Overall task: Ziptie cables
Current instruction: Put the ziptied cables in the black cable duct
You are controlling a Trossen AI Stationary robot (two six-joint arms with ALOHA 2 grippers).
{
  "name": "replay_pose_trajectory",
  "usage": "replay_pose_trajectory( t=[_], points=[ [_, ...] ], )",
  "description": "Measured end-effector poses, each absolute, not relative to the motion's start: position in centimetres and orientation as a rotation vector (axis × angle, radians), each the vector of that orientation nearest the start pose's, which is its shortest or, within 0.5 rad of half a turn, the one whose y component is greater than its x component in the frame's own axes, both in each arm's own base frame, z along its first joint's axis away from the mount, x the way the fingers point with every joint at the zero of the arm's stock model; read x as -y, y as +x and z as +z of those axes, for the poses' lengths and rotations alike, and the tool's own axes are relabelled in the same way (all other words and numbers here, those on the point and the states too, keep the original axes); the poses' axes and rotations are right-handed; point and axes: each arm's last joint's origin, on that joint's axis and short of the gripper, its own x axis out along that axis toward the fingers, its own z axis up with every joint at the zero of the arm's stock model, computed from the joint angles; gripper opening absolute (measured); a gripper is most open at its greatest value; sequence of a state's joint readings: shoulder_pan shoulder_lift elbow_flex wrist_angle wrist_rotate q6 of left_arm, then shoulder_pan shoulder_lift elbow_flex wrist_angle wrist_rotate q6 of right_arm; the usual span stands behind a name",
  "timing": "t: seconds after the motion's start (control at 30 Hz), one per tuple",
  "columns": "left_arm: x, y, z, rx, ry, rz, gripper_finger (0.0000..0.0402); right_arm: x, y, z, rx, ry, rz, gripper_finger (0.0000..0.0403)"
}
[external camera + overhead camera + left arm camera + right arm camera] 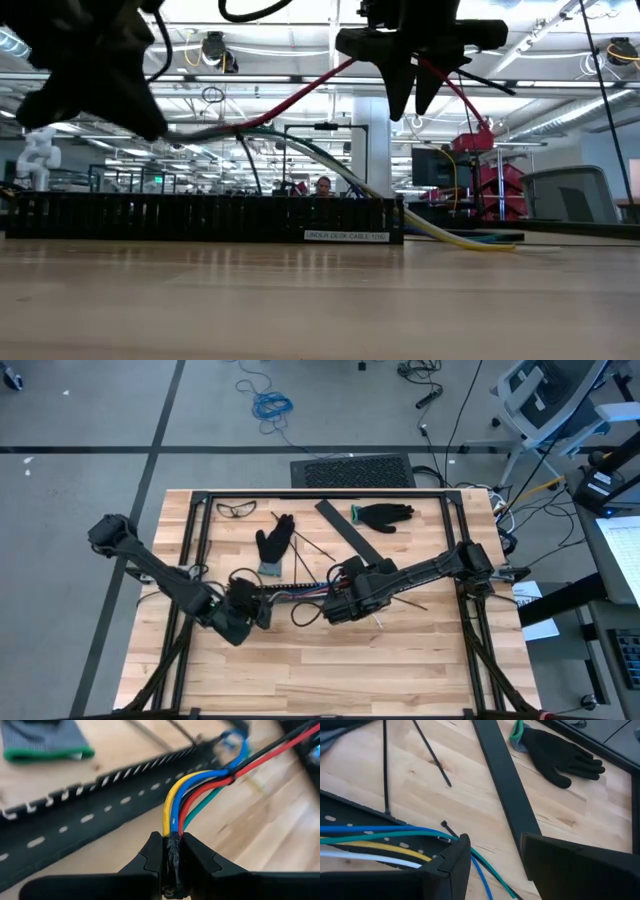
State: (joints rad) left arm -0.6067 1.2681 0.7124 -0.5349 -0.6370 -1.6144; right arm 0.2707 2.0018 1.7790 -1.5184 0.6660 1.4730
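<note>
The cables are a bundle of yellow, blue, black, red and green wires. They run over the black slotted strip, which lies flat mid-table. My left gripper, at the strip's left end, is shut on the bundle's black-taped end. My right gripper hovers open over the strip's right end. Blue and green wires pass below its gap beside one finger. In the low view a red wire rises toward it; whether they touch, I cannot tell. My left gripper pinches the bundle's black-taped end between its two fingers. The fingers slant down from the table's left and lie along the wires, which leave straight out past the fingertips. That end is held above the slotted strip.
Two black gloves lie on the far half, with a flat black bar between them and safety glasses at far left. Loose black zip ties lie beside the strip. The near half is bare wood.
</note>
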Motion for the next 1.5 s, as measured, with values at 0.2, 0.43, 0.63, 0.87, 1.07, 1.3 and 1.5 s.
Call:
replay_pose_trajectory(
  t=[0.2, 0.43, 0.63, 0.87, 1.07, 1.3, 1.5],
  points=[
    [11.4, 19.6, 17.7, -0.724, -0.837, 0.733, 0.0049, -8.1, 35.7, 25.9, -0.946, 0.365, -1.235, 0.0164],
    [10.3, 19.4, 18.1, -0.697, -0.873, 0.812, 0.0049, -8.1, 35.6, 25.9, -0.961, 0.363, -1.235, 0.0164],
    [9.1, 18.8, 19.8, -0.669, -0.868, 0.782, 0.0049, -8.1, 35.6, 25.9, -0.962, 0.361, -1.236, 0.0164],
    [8.4, 18.0, 19.3, -0.792, -0.724, 0.825, 0.0049, -8.1, 35.6, 25.9, -0.974, 0.347, -1.228, 0.0164],
    [8.5, 17.8, 18.6, -0.904, -0.65, 0.821, 0.0049, -8.2, 35.5, 25.9, -0.982, 0.338, -1.227, 0.0164],
    [8.3, 17.6, 18.2, -0.953, -0.602, 0.854, 0.0067, -8.2, 35.4, 25.9, -0.986, 0.336, -1.228, 0.0164],
    [8.3, 17.4, 18.1, -0.981, -0.572, 0.846, 0.0138, -8.2, 35.4, 25.9, -0.988, 0.335, -1.228, 0.0164]
  ],
)
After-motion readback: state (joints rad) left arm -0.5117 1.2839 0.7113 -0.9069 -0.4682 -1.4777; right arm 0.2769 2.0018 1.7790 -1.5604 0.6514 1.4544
